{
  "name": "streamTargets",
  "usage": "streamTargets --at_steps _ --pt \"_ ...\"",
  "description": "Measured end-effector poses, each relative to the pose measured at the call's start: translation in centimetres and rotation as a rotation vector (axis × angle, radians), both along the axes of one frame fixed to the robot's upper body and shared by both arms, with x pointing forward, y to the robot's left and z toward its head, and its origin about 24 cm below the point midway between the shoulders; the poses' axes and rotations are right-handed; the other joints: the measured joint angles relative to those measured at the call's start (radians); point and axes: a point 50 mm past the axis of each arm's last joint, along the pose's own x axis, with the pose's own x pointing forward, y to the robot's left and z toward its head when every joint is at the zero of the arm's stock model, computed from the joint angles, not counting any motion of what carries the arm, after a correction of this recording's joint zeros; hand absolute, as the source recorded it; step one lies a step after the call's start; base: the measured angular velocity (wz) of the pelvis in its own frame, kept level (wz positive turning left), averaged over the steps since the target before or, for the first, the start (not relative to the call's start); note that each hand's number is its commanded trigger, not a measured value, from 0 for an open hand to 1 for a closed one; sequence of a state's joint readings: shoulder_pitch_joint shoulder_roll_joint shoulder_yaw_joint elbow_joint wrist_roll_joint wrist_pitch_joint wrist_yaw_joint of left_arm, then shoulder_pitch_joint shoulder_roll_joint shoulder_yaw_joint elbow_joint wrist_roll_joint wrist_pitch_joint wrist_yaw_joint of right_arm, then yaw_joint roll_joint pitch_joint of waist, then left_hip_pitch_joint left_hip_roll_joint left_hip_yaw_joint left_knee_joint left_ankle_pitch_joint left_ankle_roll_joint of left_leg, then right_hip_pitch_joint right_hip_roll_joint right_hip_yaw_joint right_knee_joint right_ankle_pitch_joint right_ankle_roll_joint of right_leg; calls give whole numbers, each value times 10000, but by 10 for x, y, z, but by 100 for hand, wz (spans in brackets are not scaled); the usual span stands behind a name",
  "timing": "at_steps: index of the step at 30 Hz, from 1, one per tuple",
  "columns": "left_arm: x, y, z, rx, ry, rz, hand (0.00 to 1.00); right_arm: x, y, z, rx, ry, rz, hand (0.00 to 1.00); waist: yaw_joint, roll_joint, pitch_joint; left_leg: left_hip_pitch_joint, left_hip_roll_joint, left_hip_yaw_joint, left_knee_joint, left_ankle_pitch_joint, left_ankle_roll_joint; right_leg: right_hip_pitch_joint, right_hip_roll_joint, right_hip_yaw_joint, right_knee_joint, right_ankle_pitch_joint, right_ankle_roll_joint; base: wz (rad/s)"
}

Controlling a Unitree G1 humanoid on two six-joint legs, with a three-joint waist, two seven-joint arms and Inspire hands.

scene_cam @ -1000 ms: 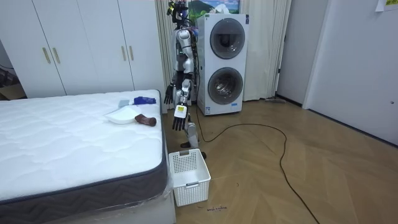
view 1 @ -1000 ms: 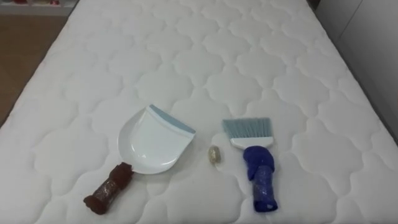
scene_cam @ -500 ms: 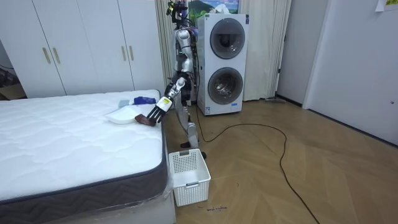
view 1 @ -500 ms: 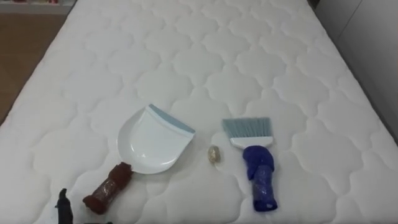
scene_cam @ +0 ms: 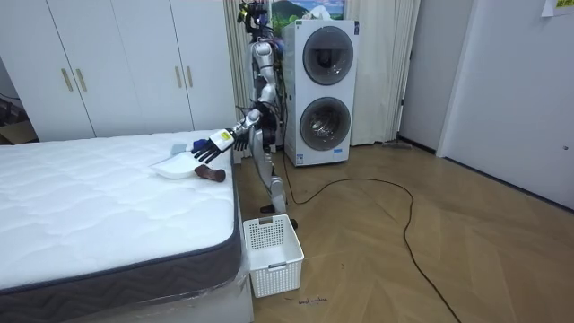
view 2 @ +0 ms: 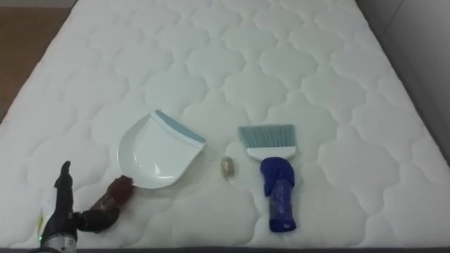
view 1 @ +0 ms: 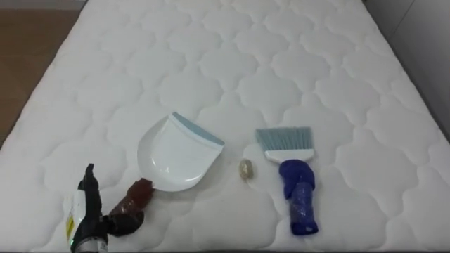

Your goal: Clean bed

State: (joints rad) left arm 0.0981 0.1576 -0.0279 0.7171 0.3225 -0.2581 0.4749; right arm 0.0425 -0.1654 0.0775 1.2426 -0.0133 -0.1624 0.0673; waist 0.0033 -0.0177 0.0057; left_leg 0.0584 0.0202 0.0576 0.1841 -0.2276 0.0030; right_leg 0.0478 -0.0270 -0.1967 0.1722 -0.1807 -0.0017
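**Left hand at the dustpan's handle**

On my feed the white dustpan (view 1: 176, 154) lies flat on the bed (view 1: 281, 63), close to the edge nearest the robot and left of centre. Its blue-grey lip faces up and to the right, away from the robot; its brown handle (view 1: 138, 193) runs down and to the left toward that near edge. The left hand (view 1: 87, 219) comes in at the lower left and overlaps the handle's near end; it is open, not gripping the handle; I cannot tell whether it rests against it.

Just right of the pan lies a small pale scrap (view 1: 246, 169), between the pan and the brush (view 1: 294, 179) and touching neither. The brush lies flat, its pale blue bristles pointing away from the robot and its dark blue grip pointing back toward the near edge; it is well apart from the left hand. The quilted white top of the bed stretches away beyond these things; a strip of wooden floor (view 1: 28, 42) shows along its left side.

In the room view the robot stands at the end of the bed on the room view's right, in front of two stacked washing machines (scene_cam: 325, 90); its left arm reaches out over the bed to the dustpan. A white basket (scene_cam: 272, 256) stands on the floor by the bed's corner, near the robot's feet; white wardrobe doors (scene_cam: 117, 72) line the wall behind the bed.
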Motion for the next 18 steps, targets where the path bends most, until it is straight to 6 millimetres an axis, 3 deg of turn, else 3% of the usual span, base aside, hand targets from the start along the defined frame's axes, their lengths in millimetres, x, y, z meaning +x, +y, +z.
streamTargets --at_steps 14,18 --pt "26 -6 8 296 -480 -603 0 20 3 3 14 -266 415 0 -360 85 63 -959 18 16 167 6 6 -1000 -7 50 181 24 -28 -1" --pt "31 -7 4 395 -252 -622 0 34 2 6 -156 -356 605 0 -524 192 138 -1368 28 -49 338 6 6 -1479 -33 57 482 23 -29 -1"
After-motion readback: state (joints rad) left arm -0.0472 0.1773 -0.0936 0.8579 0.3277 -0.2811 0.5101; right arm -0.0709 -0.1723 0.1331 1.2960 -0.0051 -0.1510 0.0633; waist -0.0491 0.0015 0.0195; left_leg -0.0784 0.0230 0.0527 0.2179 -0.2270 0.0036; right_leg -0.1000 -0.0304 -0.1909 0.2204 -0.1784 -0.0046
